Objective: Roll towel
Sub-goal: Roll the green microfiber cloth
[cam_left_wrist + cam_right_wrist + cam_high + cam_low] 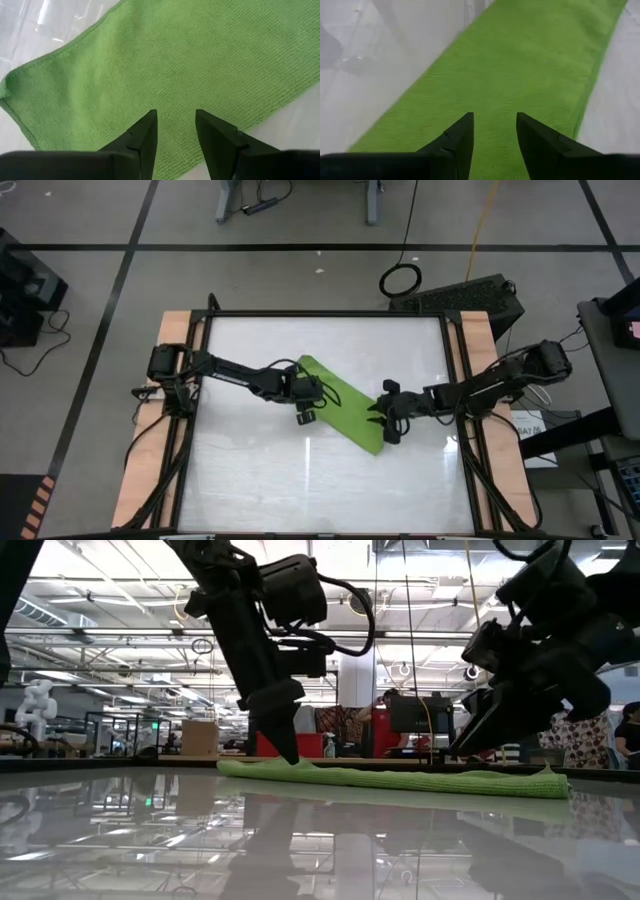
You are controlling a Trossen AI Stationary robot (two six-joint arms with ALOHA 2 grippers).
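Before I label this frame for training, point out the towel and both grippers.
towel (340, 402): high view, middle of the green strip.
left gripper (306, 416): high view, between its fingertips.
right gripper (380, 418): high view, between its fingertips.

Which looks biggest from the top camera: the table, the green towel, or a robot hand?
1. Table, by far.
2. Towel, a long strip lying flat.
3. Left hand and right hand: both open, look about the same size.

I see grey floor (300, 220) crossed by dark lines. At twelve o'clock, ceiling lights (120, 590) glare over red cabinets (320, 745).
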